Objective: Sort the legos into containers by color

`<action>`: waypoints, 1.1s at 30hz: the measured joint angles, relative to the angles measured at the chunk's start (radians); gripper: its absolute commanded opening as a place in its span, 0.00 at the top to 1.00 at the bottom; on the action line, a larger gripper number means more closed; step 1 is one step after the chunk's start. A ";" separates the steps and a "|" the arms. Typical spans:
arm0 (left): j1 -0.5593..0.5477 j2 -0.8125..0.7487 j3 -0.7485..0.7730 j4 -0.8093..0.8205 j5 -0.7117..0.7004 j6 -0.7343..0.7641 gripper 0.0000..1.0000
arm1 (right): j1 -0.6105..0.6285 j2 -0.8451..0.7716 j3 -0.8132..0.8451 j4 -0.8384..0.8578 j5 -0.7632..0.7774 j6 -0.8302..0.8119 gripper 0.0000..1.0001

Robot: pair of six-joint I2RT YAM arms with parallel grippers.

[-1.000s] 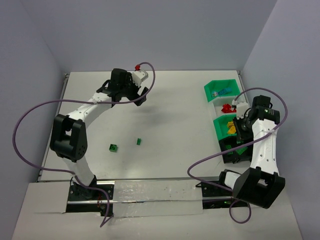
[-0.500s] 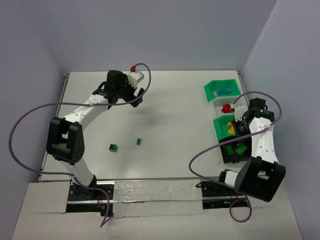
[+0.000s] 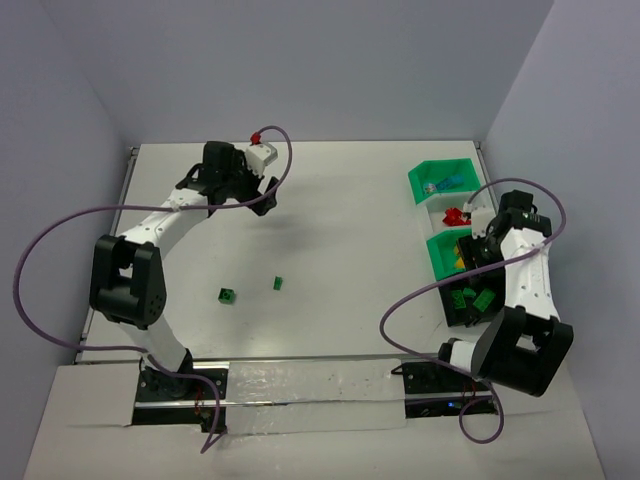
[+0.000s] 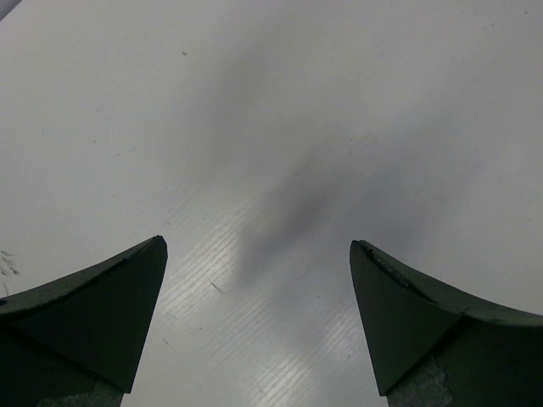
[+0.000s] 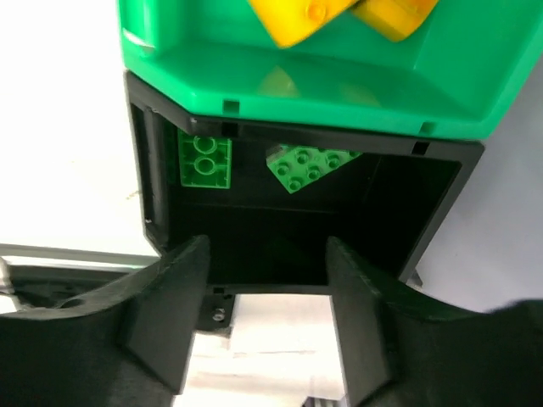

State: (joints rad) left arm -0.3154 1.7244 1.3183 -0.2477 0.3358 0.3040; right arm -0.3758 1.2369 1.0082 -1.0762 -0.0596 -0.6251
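Your left gripper (image 4: pixel 258 248) hangs over the bare table (image 3: pixel 350 230) at its far left. The jaws are spread wide with nothing between them, and the wrist view shows only white surface and a soft shadow. Your right gripper (image 5: pixel 266 254) is likewise released and empty. Its fingers are parted above the black bin (image 5: pixel 399 195), which sits nearest you in the row along the table's right edge.

Inside that bin lie a small green brick (image 5: pixel 204 161) against the left wall and a larger green brick (image 5: pixel 310 165) near the middle, tilted. Touching its far side is a green bin (image 5: pixel 297 85) holding yellow bricks (image 5: pixel 297 21). From above, a white bin (image 3: pixel 436 215) comes next with red bricks (image 3: pixel 455 215) in it. The last green bin (image 3: pixel 425 178) holds what looks like a blue brick (image 3: pixel 447 183), though it is too small to be sure.

Two pieces lie loose on the table: a dark green brick (image 3: pixel 229 295) and, near it, a smaller green piece (image 3: pixel 278 283). Both are well apart from either gripper, toward the near left.
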 measured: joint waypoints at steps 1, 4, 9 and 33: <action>0.007 -0.002 -0.003 -0.007 0.012 0.003 0.01 | 0.001 0.010 0.025 -0.009 -0.013 0.006 0.29; 0.033 -0.013 -0.007 -0.036 0.057 0.019 0.01 | 0.023 0.050 0.142 -0.029 -0.064 0.038 0.27; 0.085 -0.040 -0.007 -0.110 0.144 0.061 0.01 | 0.166 0.131 0.317 0.010 -0.151 0.104 0.21; 0.366 -0.205 -0.099 -0.212 0.228 -0.170 0.02 | 0.927 0.639 0.598 0.334 -0.384 0.241 0.20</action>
State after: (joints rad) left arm 0.0508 1.5198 1.2192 -0.4596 0.5634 0.1343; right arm 0.5513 1.8757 1.6059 -0.7425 -0.4432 -0.3845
